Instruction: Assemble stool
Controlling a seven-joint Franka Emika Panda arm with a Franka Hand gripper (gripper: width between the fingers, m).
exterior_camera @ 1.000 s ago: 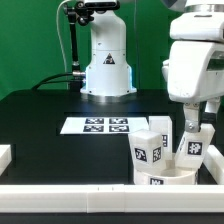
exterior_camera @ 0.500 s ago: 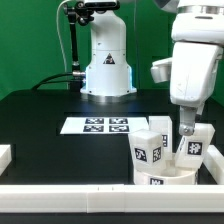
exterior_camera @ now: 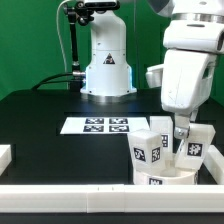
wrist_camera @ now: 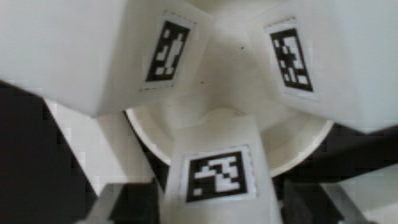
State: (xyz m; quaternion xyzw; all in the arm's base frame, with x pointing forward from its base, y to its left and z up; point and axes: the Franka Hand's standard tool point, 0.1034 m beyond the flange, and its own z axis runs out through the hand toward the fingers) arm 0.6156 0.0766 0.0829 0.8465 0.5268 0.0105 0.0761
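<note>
The round white seat [exterior_camera: 165,178] lies at the front on the exterior view's right, with three tagged white legs standing on it: one leg [exterior_camera: 148,152] at the front, one leg [exterior_camera: 160,128] behind, and one leg [exterior_camera: 192,146] on the right. My gripper [exterior_camera: 183,130] comes down over the right leg and is shut on its upper part. In the wrist view that leg [wrist_camera: 217,178] sits between my fingers [wrist_camera: 128,200], the seat [wrist_camera: 187,130] lies beyond it, and the other two legs [wrist_camera: 169,50] [wrist_camera: 294,55] rise behind.
The marker board [exterior_camera: 95,125] lies flat mid-table. The arm's white base [exterior_camera: 107,65] stands at the back. A plain white block [exterior_camera: 5,155] sits at the left edge, and a white rail [exterior_camera: 70,195] runs along the front.
My wrist has turned about its vertical axis above the right leg and shifted slightly to the exterior view's left. The seat and the other two legs have not moved.
</note>
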